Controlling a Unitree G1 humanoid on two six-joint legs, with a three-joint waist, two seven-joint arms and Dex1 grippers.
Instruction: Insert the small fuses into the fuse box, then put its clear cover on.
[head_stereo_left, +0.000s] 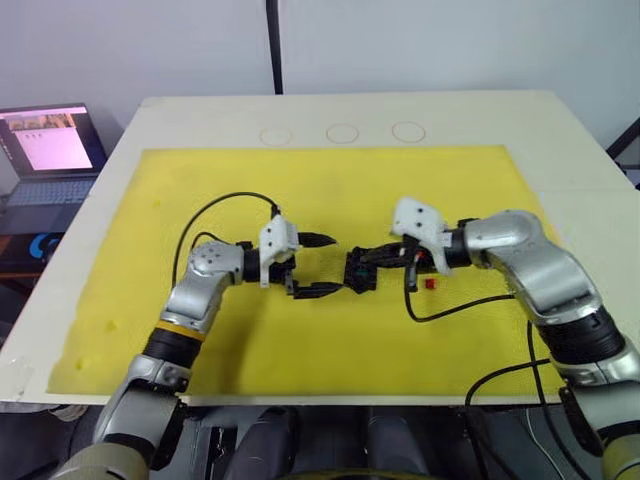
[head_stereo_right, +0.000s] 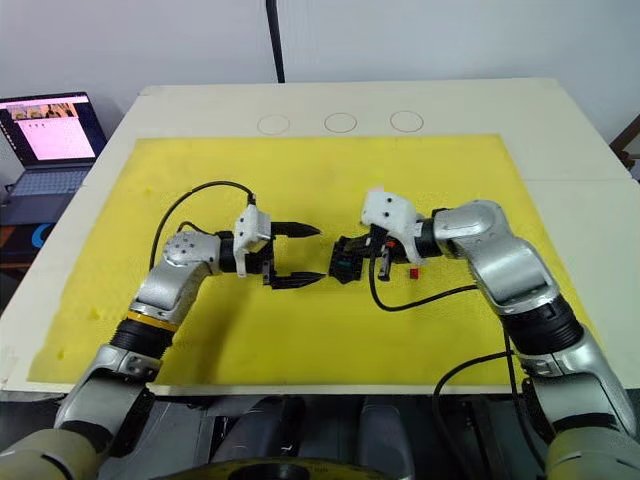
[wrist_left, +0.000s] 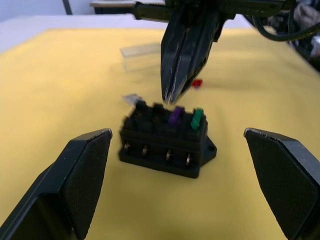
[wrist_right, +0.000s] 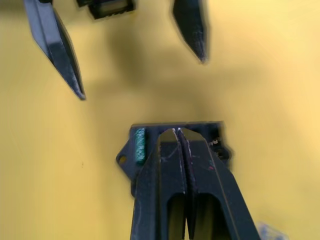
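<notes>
Two fuses seated, green (wrist_left: 197, 118) & purple (wrist_left: 175, 115), in fuse box (wrist_left: 165, 145) mid-mat.
R gripper (wrist_left: 172, 97) clenched, tips just above box; L gripper (head_stereo_right: 300, 254) released beside it. Red fuse (head_stereo_left: 430, 283) lay near, clear cover (wrist_left: 141, 55) beyond; next likely fetching red one.

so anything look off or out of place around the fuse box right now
Mostly tidy. The fuse box sits flat on the yellow mat with a purple fuse and a green fuse seated. One red fuse lies loose on the mat beside the right claw, which is shut just above the box. The clear cover lies behind, still off.
</notes>
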